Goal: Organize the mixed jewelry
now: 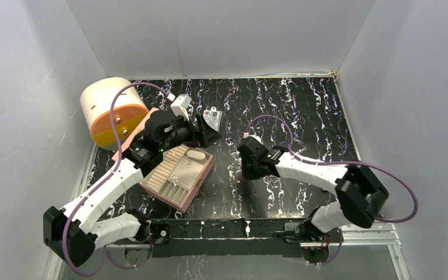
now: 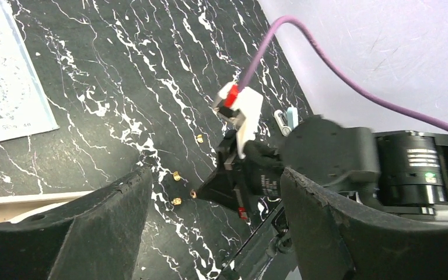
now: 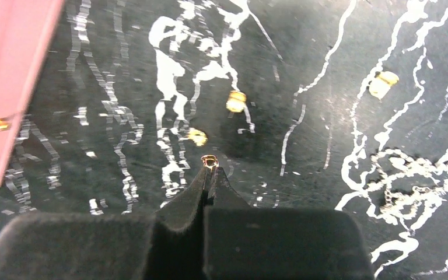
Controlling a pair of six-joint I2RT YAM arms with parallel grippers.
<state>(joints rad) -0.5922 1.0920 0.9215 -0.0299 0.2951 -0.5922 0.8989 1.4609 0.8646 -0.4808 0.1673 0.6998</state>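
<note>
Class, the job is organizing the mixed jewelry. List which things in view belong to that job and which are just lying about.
Belong to the job: gold stud pinched in the shut right hand; other loose gold studs; thin chain; open pink jewelry box.

Just lying about: clear packet with white card; cream-and-orange drum; small light-blue block.

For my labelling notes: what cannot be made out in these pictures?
Top view: studs, too small.
Right wrist view: chain, blurred, its ends unclear.
Left wrist view: packet, cut by the left edge.
</note>
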